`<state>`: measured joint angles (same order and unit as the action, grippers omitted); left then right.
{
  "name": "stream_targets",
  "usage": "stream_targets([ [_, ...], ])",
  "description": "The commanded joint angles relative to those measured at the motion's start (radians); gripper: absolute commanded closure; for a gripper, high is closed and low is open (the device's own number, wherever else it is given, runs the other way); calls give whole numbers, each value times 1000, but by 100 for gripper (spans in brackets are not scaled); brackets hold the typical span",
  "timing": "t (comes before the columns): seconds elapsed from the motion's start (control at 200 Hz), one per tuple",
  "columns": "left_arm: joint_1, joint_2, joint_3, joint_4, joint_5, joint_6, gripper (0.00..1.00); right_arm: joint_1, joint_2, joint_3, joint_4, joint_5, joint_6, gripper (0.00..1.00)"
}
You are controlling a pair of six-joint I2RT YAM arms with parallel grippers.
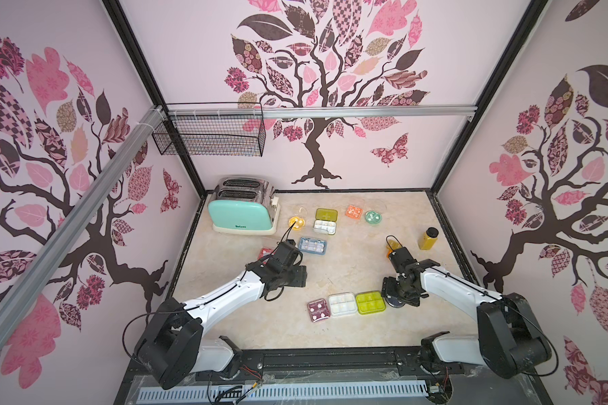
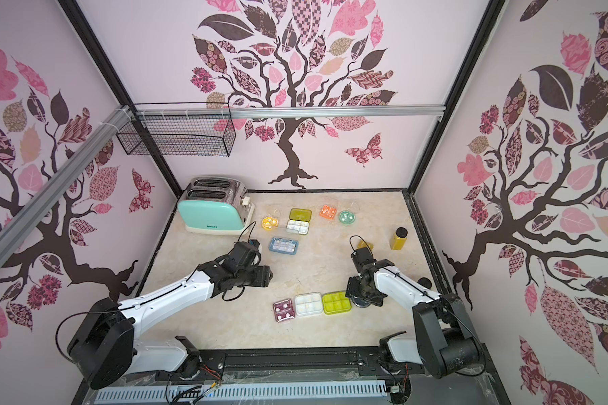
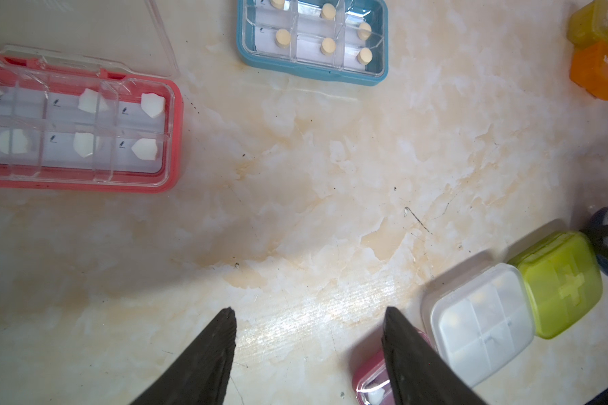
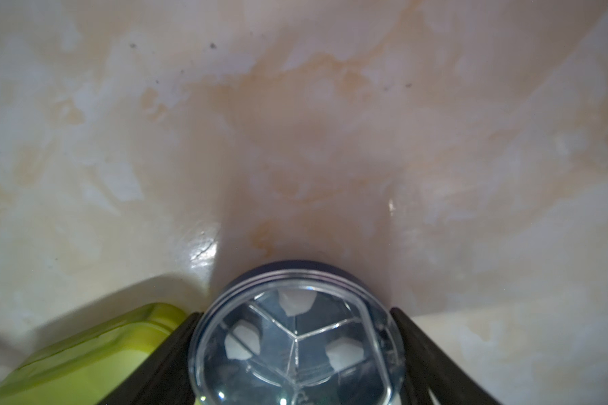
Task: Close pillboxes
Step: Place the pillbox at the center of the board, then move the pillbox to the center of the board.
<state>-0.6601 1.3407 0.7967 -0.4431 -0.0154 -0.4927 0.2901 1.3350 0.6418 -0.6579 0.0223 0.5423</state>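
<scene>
Left pincer gapes empty; right pincer flanks the round navy pillbox, grip unclear. Probably light, slick plastic: hold its sides

A maroon pillbox, a white pillbox and a yellow-green pillbox are seen. The worktop is veined in cream marble, and the toaster is finished in mint.

Roughly eleven pillboxes, one toaster, one bottle, one basket
</scene>
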Motion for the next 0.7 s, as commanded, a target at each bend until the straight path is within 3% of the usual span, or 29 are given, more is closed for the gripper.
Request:
stream_targets([
  [0.0,7,-5,17,5,-4,8,31,3,14,16,-1,17,-8,17],
  [0.385,16,47,74,-14,-18,31,33,3,-69,71,-11,14,-75,1],
  [0.695,127,213,277,-47,-16,93,35,16,-80,148,30,-11,-136,1],
])
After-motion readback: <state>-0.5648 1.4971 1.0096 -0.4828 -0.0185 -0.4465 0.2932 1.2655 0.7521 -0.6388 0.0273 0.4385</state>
